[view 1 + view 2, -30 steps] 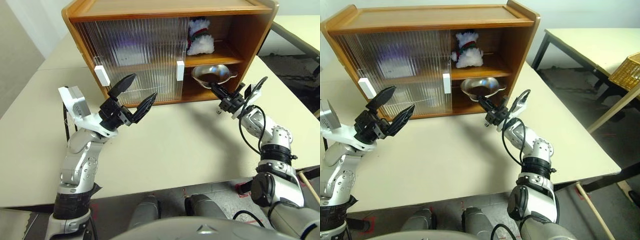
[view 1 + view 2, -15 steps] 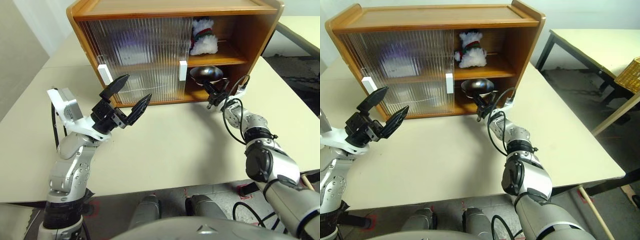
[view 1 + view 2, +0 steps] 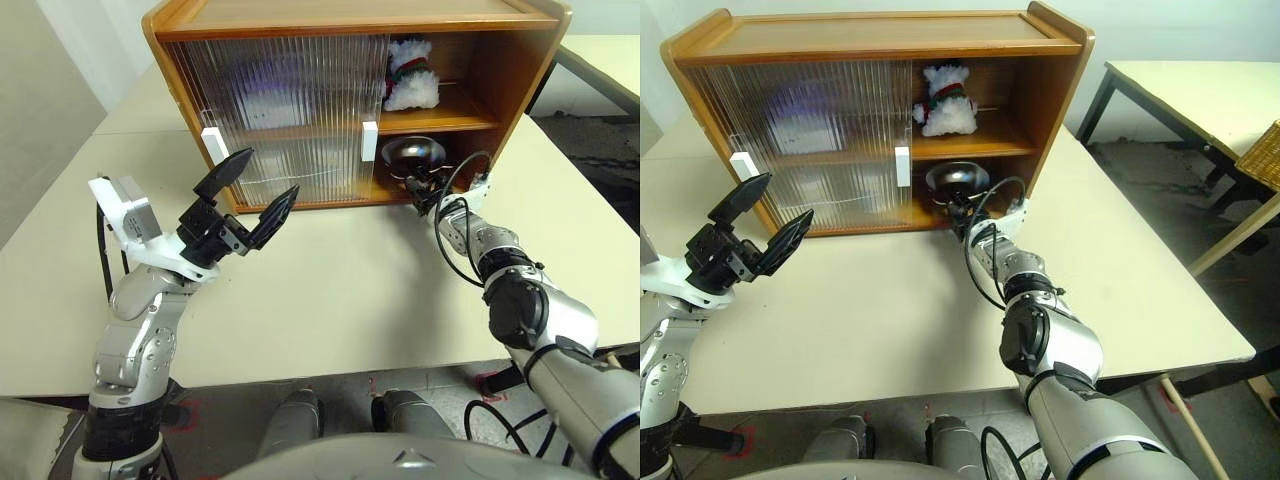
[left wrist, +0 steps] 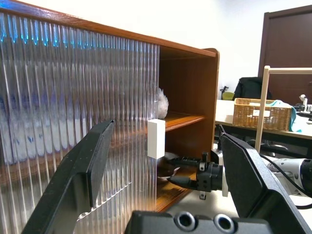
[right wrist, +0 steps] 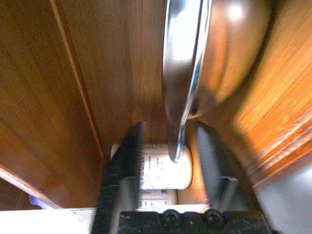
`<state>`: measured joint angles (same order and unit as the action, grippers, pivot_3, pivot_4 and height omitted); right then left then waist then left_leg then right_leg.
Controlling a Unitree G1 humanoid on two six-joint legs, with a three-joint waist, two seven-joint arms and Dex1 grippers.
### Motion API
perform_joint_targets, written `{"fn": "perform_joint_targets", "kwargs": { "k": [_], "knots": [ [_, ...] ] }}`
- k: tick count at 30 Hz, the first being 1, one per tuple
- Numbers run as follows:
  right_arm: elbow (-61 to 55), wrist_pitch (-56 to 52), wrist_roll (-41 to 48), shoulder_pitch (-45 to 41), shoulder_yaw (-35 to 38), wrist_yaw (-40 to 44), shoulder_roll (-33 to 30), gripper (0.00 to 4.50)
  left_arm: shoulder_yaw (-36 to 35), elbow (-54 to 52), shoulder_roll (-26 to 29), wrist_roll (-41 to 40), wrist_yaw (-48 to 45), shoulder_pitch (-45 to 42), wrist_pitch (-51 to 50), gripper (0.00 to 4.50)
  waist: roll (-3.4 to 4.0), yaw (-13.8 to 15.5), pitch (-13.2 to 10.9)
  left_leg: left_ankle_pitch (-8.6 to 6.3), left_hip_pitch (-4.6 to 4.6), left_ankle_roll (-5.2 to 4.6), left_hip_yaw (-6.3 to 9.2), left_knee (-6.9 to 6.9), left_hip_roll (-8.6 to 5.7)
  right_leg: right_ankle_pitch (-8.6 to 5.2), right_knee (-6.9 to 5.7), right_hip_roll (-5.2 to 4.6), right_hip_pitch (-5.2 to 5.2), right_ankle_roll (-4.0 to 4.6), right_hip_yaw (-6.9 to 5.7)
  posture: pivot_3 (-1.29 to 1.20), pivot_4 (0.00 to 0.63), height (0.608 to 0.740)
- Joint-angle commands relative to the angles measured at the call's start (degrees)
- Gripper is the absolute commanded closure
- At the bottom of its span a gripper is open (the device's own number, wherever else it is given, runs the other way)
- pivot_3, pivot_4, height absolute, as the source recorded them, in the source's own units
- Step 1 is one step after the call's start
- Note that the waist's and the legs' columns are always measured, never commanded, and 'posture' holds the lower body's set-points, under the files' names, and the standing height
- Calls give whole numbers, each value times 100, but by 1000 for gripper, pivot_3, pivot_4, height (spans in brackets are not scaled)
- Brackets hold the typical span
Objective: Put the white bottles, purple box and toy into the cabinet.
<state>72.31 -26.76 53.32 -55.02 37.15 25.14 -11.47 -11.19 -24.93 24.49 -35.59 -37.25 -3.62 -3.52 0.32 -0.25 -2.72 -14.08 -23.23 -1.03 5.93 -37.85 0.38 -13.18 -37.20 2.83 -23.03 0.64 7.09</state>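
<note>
One toy [image 3: 410, 82], one metal bowl [image 3: 410, 153], shelved.

Metal bowl [image 3: 413, 152], wicker basket [image 4: 257, 113], tables [image 3: 330, 290].

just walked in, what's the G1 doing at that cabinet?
It's loading the cabinet. The right gripper is reaching into the open lower shelf, its fingers parted on either side of the rim of a metal bowl that sits tilted there. A white bottle sits further back on that shelf. The plush snowman toy is on the upper shelf. The left gripper hovers open and empty in front of the sliding doors.
</note>
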Motion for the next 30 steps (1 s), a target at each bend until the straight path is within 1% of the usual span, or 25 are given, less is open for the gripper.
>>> {"fn": "perform_joint_targets", "kwargs": {
  "k": [1, 3, 4, 7, 8, 11, 15, 17, 18, 19, 20, 21, 25, 30],
  "knots": [
    [-125, -263, -130, 50, 85, 101, -127, 853, 82, 45, -52, 29, -60, -63, 34, 0, 0, -2, 0, 1, 1, 1, 0, 0, 0, 0, 0, 0, 1, 0, 0, 15, 53, 740],
    [-364, -605, -145, 172, 48, 229, -218, 116, 126, 138, -103, 39, -119, -108, 68, 0, 0, -12, 0, 2, 4, 2, -3, -1, 0, -1, 0, 0, 3, 1, 2, -1, 54, 740],
    [-593, -879, -137, 280, -3, 296, -267, 23, 160, 204, -134, 47, -155, -144, 90, 0, 0, -12, 0, 2, 6, 2, -4, -1, 1, -1, 0, 1, 5, 1, 3, -7, 55, 740],
    [-1302, -1482, -78, 589, -91, 328, -281, 23, 202, 311, -192, 65, -227, -206, 131, 0, 0, -21, 0, 3, 14, 2, -5, -2, 1, -3, 0, 2, 15, 4, 1, -20, 57, 740],
    [-1870, -1842, 19, 841, -151, 269, -257, 23, 225, 365, -217, 70, -269, -231, 151, 0, 0, -27, 0, 3, 15, 2, -6, -2, 1, -3, 0, 3, 16, 3, 2, -34, 59, 740],
    [-4058, -2913, 381, 1818, -474, -9, -135, 23, 285, 482, -281, 72, -382, -274, 193, 0, -1, -39, 0, 4, 18, 2, -9, -8, 2, -5, -1, 9, 20, -6, 2, -55, 62, 740],
    [-6175, -3412, 581, 2758, -933, -209, -18, 23, 307, 527, -306, 66, -456, -276, 222, 0, -2, -176, -1, 1, 26, 5, -10, -8, 3, -17, 0, 22, 29, -36, 5, -75, 61, 740],
    [-7078, -3297, 362, 3149, -1397, -30, -146, 23, 314, 567, -312, 64, -485, -299, 231, 0, -4, -233, -2, 1, 38, 5, -10, -8, 3, -25, 0, 29, 38, -46, 9, -81, 60, 740],
    [-7547, -3077, 49, 3324, -1827, 167, -313, 23, 312, 600, -310, 58, -500, -320, 235, 0, -4, -259, -2, 2, 41, 4, -8, -8, 2, -28, 0, 31, 43, -48, 9, -86, 58, 740],
    [-7867, -2865, -200, 3440, -2164, 331, -444, 23, 309, 625, -308, 55, -512, -336, 238, 0, -4, -288, -2, 2, 45, 4, -8, -9, 2, -40, 0, 34, 46, -60, 9, -88, 58, 740],
    [-8150, -2606, -457, 3503, -2505, 506, -559, 23, 310, 651, -307, 53, -525, -358, 239, 0, -5, -311, -2, 4, 49, 2, -8, -10, 1, -63, 0, 35, 49, -97, 9, -91, 57, 740],
    [-8339, -2395, -642, 3519, -2758, 622, -620, 23, 313, 673, -309, 51, -534, -377, 239, 0, -6, -342, -1, 6, 50, 0, -5, -11, 1, -61, 0, 36, 52, -103, 9, -92, 57, 740],
    [-8553, -1605, -1323, 3269, -3535, 808, -545, 23, 341, 735, -328, 65, -551, -461, 233, 0, -9, -391, 1, 14, 63, -4, 2, -12, -3, -51, 0, 37, 62, -112, 12, -87, 56, 740],
    [-8279, -766, -2072, 2884, -4123, 811, -254, 23, 323, 730, -333, 80, -521, -473, 243, 0, -9, -381, 1, 17, 62, -3, 14, -11, -3, -46, 0, 35, 60, -113, 13, -70, 56, 740]
  ]
}}
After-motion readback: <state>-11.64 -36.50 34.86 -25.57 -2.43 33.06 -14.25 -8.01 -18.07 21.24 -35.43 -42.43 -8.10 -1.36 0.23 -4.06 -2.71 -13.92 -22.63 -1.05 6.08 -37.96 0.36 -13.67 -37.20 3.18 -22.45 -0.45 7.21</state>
